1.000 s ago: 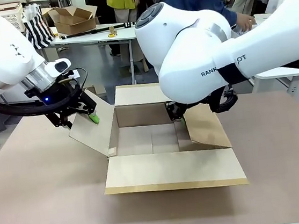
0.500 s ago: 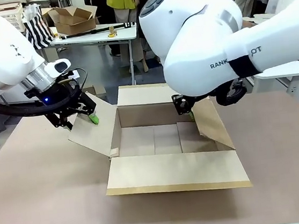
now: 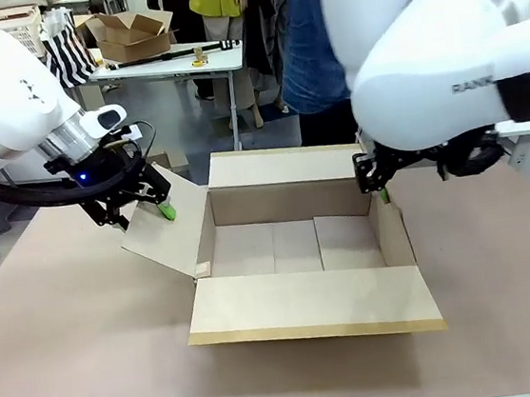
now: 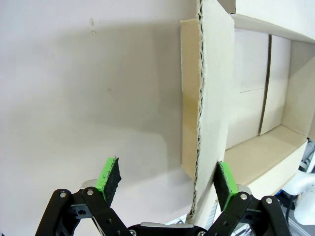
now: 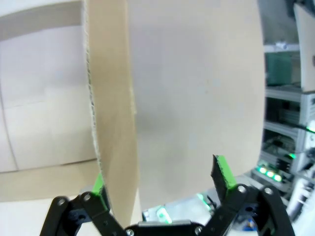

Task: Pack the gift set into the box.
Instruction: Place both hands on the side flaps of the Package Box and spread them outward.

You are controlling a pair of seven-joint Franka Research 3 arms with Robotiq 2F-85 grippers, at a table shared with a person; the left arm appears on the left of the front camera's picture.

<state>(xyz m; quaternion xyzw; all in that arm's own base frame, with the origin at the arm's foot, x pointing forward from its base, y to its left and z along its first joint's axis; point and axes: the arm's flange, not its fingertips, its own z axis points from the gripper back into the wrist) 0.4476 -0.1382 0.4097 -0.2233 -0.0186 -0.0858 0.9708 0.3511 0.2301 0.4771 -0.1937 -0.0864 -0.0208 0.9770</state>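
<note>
The box (image 3: 310, 301) stands open in the middle of the table with its inside bare. My left gripper (image 3: 144, 212) is open and straddles the top edge of the box's left flap (image 3: 169, 236), which leans outward. In the left wrist view that flap edge (image 4: 199, 123) runs between the gripper's (image 4: 166, 179) green pads (image 4: 109, 176), close to the right one. My right gripper (image 3: 379, 188) is open astride the right flap (image 3: 395, 231), which stands nearly upright. In the right wrist view the flap (image 5: 113, 123) sits by the left finger of the gripper (image 5: 161, 179). The gift set is out of view.
A person in blue (image 3: 310, 50) stands just beyond the box's far flap (image 3: 280, 166). Brown tabletop (image 3: 70, 336) lies open to the left, right and front of the box. A far table (image 3: 173, 63) carries a smaller carton.
My right arm has swung to the right, taking the right flap from leaning over the box's inside to nearly upright. The box slid slightly right. The left arm has held still.
</note>
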